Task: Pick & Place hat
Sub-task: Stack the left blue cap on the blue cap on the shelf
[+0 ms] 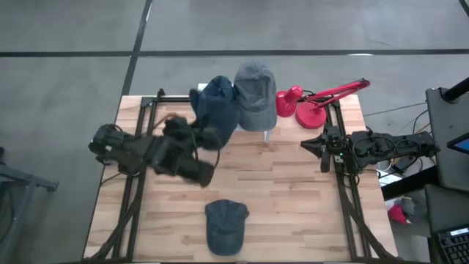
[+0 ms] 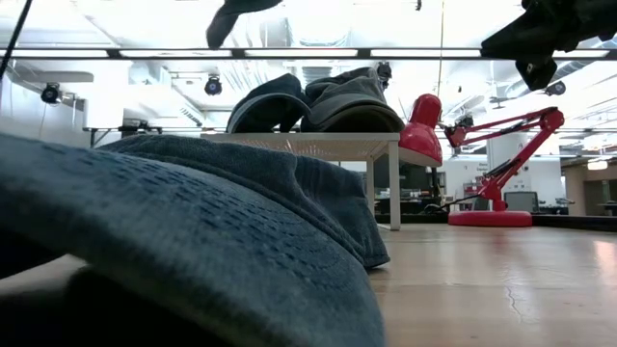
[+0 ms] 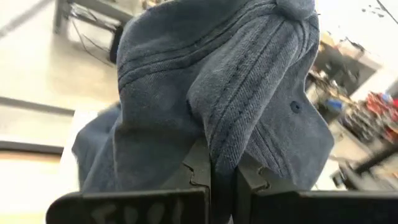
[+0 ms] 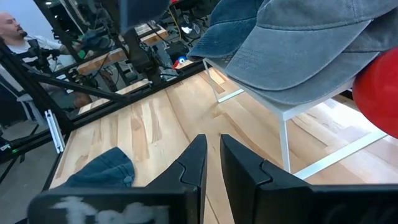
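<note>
A dark blue cap (image 1: 224,226) lies on the wooden table (image 1: 293,191) at its near edge. Farther in, the left gripper (image 3: 219,171) is clamped on a blue denim hat (image 1: 215,110), holding it by the small white stand (image 1: 266,132), where a grey cap (image 1: 255,94) rests. The right gripper (image 4: 213,163) hovers nearly closed and empty beside the red desk lamp (image 1: 311,103).

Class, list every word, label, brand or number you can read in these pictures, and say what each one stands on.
No text reads clearly.
Left gripper body, shut on the dark blue hat: pale lettering, too blurred to read.
Right gripper body: pale lettering, too blurred to read.
Hats, red lamp, table: no lettering visible.
</note>
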